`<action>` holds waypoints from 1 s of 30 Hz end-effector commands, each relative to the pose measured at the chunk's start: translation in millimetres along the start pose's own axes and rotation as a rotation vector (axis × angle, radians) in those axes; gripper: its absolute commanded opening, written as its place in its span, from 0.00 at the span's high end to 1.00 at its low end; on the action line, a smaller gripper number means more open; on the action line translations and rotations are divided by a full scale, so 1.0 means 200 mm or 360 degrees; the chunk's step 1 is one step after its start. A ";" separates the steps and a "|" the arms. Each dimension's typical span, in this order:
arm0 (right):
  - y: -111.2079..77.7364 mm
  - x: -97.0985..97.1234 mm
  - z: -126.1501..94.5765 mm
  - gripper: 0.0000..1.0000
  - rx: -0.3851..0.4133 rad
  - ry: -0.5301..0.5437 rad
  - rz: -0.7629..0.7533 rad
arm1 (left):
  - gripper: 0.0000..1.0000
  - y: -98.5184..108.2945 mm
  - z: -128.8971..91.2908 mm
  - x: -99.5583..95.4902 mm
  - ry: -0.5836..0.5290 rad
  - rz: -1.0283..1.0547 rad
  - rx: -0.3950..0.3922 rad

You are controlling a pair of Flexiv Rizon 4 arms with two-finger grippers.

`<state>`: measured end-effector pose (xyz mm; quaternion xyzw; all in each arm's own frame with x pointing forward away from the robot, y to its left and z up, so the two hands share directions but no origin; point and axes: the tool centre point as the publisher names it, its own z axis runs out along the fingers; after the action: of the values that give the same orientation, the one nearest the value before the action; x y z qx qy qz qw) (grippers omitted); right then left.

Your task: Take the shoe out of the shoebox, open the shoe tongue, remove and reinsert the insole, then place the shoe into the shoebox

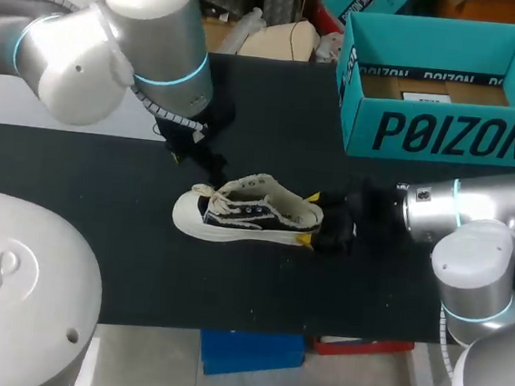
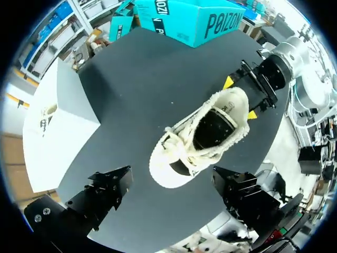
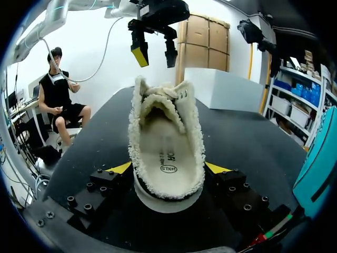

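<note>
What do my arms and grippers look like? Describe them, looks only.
Left arm and right arm: rounded silver-grey links with white joint caps, glowing light-blue rings at the joints, and a ribbed white cable hose on each. Left gripper and right gripper: black, boxy, bolted blocks, each with two fingers ending in bright yellow tips.

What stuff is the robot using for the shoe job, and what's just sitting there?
For the job:
shoe
insole, inside the shoe
teal shoebox
right tool, gripping the heel
left tool, open near the toe

Just lying about:
white box
</note>
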<state>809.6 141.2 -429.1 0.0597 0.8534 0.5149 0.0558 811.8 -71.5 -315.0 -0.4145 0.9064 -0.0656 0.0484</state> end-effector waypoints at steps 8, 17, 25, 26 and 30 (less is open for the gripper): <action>-0.02 0.01 0.01 1.00 0.0002 -0.0002 0.0001 | 0.00 -0.06 -0.01 0.05 -0.0153 -0.1040 -0.0341; -0.02 0.01 0.01 1.00 0.0002 -0.0002 0.0001 | 0.00 -0.09 0.00 0.10 -0.0176 -0.1316 -0.0351; -0.02 0.01 0.01 1.00 0.0002 -0.0002 0.0001 | 0.00 -0.17 0.01 0.24 -0.0201 -0.1169 -0.0318; -0.02 0.01 0.01 1.00 0.0002 -0.0002 0.0001 | 0.00 -0.18 0.02 0.26 -0.0210 -0.1153 -0.0307; -0.02 0.01 0.01 1.00 0.0002 -0.0002 0.0001 | 0.00 -0.20 0.03 0.31 -0.0232 -0.1078 -0.0294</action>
<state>809.5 141.2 -429.1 0.0597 0.8534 0.5149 0.0558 803.2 -134.4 -313.6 -0.6996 0.7136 0.0160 0.0315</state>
